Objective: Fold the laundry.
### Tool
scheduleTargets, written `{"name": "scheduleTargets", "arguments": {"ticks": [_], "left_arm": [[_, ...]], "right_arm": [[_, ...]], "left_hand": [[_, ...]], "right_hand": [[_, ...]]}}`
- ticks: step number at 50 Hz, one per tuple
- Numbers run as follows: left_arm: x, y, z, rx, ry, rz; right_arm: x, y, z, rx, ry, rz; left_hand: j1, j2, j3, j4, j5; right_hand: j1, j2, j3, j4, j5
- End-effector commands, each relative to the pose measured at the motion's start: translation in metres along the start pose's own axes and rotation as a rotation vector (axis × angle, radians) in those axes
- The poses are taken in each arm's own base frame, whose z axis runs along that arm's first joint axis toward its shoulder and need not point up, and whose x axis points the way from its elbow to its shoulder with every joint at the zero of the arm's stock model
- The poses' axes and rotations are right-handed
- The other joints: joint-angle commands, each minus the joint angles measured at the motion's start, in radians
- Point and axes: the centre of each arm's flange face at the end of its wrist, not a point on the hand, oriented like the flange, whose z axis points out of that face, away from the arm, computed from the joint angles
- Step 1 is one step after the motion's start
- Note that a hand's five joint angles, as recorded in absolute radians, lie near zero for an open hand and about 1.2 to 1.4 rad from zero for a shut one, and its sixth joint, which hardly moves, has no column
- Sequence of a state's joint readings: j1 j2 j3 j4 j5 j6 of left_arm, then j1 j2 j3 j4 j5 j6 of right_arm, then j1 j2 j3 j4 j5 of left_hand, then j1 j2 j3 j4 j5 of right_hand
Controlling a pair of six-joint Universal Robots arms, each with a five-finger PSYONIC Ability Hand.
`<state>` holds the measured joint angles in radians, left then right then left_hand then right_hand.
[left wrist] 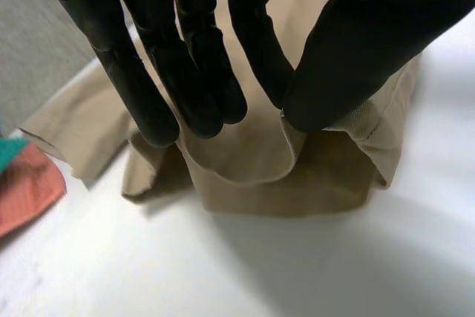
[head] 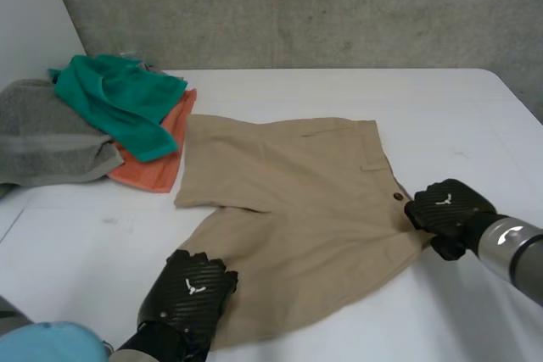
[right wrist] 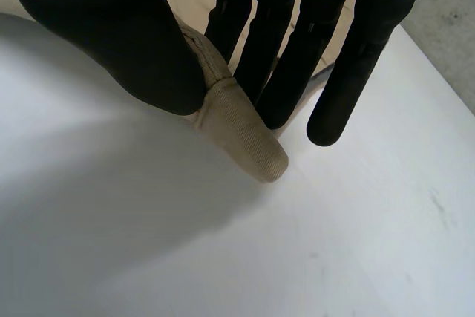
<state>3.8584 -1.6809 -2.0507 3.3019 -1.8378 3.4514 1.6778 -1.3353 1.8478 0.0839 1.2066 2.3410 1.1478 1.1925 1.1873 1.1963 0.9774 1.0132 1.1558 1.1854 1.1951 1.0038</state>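
Head camera sits high behind the table's (head: 441, 108) near edge, facing the concrete wall (head: 297, 6). Both wrist cameras hover tight over the beige shorts (head: 297, 201), which all three views share.

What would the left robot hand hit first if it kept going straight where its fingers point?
The beige shorts, whose leg hem the left robot hand is pinching. Beyond them there is probably just the white table, though depth is hard to judge.
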Motion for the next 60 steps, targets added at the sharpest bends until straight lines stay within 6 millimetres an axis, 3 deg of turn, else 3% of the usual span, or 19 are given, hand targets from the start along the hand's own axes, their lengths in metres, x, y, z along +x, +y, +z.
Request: {"name": "scheduleTargets", "arguments": {"ticks": [1,4,10,14,17,20,25,30,31,34,38,46,51,52,53,54,56,57,60], "left_arm": [[-0.02,-0.025,-0.007,0.084,-0.061,-0.042],[-0.035,-0.038,-0.01,0.103,-0.097,-0.06],[-0.036,-0.06,-0.042,0.147,0.021,-0.086],[-0.044,-0.084,-0.054,0.257,0.036,-0.135],[-0.055,-0.092,-0.042,0.277,-0.006,-0.159],[-0.068,-0.089,-0.011,0.244,-0.062,-0.164],[-0.08,-0.086,0.041,0.218,-0.114,-0.159],[-0.082,-0.089,0.099,0.228,-0.136,-0.117],[-0.085,-0.092,0.118,0.24,-0.155,-0.102],[-0.092,-0.1,0.146,0.273,-0.184,-0.084],[-0.107,-0.115,0.199,0.338,-0.25,-0.061],[-0.125,-0.13,0.269,0.43,-0.434,0.052],[-0.125,-0.125,0.293,0.458,-0.498,0.114],[-0.125,-0.124,0.296,0.462,-0.502,0.118],[-0.122,-0.121,0.3,0.47,-0.504,0.121],[-0.121,-0.119,0.302,0.472,-0.506,0.122],[-0.118,-0.118,0.303,0.476,-0.51,0.122],[-0.113,-0.119,0.303,0.484,-0.506,0.121],[-0.099,-0.124,0.295,0.484,-0.489,0.118]], "right_arm": [[0.01,-0.008,-0.024,-0.041,0.016,0.042],[0.008,-0.014,-0.04,-0.089,-0.019,0.055],[0.013,-0.044,-0.093,-0.123,-0.067,0.044],[0.028,-0.053,-0.102,-0.09,-0.01,-0.03],[0.034,-0.058,-0.102,-0.072,0.012,-0.046],[0.042,-0.055,-0.087,-0.07,0.004,-0.001],[0.059,-0.046,-0.037,-0.06,0.004,0.066],[0.07,-0.061,0.003,0.003,0.051,0.084],[0.072,-0.06,0.012,0.0,0.063,0.084],[0.079,-0.059,0.044,0.008,0.128,0.063],[0.08,-0.062,0.077,0.044,0.202,0.025],[0.086,-0.064,0.142,0.212,0.39,-0.042],[0.079,-0.063,0.171,0.29,0.449,-0.091],[0.078,-0.061,0.174,0.292,0.456,-0.095],[0.079,-0.058,0.18,0.29,0.478,-0.105],[0.078,-0.056,0.181,0.278,0.489,-0.107],[0.082,-0.056,0.179,0.262,0.521,-0.1],[0.084,-0.057,0.177,0.259,0.529,-0.093],[0.086,-0.07,0.158,0.266,0.53,-0.067]], "left_hand": [[0.248,0.204,0.209,0.2,0.244],[0.248,0.204,0.209,0.2,0.244],[0.248,0.204,0.209,0.2,0.244],[0.248,0.204,0.209,0.2,0.244],[0.248,0.204,0.209,0.2,0.244],[0.248,0.204,0.209,0.2,0.244],[0.248,0.204,0.209,0.2,0.244],[0.248,0.204,0.209,0.2,0.244],[0.248,0.204,0.209,0.2,0.244],[0.248,0.204,0.209,0.2,0.244],[0.248,0.204,0.209,0.2,0.244],[0.248,0.204,0.209,0.2,0.244],[0.248,0.204,0.209,0.2,0.244],[0.248,0.204,0.209,0.2,0.244],[0.248,0.204,0.209,0.2,0.244],[-0.01,-0.054,-0.049,-0.058,-0.014],[-0.854,-0.898,-0.893,-0.902,-0.858],[-0.957,-1.001,-0.996,-1.005,-0.961],[-0.973,-1.018,-1.013,-1.022,-0.977]], "right_hand": [[0.383,0.24,0.211,0.201,0.218],[0.383,0.24,0.211,0.201,0.218],[0.383,0.24,0.211,0.201,0.218],[0.383,0.24,0.211,0.201,0.218],[0.383,0.24,0.211,0.201,0.218],[0.383,0.24,0.211,0.201,0.218],[0.383,0.24,0.211,0.201,0.218],[0.383,0.24,0.211,0.201,0.218],[0.383,0.24,0.211,0.201,0.218],[0.383,0.24,0.211,0.201,0.218],[0.383,0.24,0.211,0.201,0.218],[0.383,0.24,0.211,0.201,0.218],[0.383,0.24,0.211,0.201,0.218],[0.16,0.018,-0.012,-0.022,-0.005],[-0.542,-0.685,-0.715,-0.724,-0.708],[-0.839,-0.981,-1.011,-1.021,-1.004],[-0.839,-0.981,-1.011,-1.021,-1.004],[-0.839,-0.981,-1.011,-1.021,-1.004],[-0.839,-0.981,-1.011,-1.021,-1.004]]}}
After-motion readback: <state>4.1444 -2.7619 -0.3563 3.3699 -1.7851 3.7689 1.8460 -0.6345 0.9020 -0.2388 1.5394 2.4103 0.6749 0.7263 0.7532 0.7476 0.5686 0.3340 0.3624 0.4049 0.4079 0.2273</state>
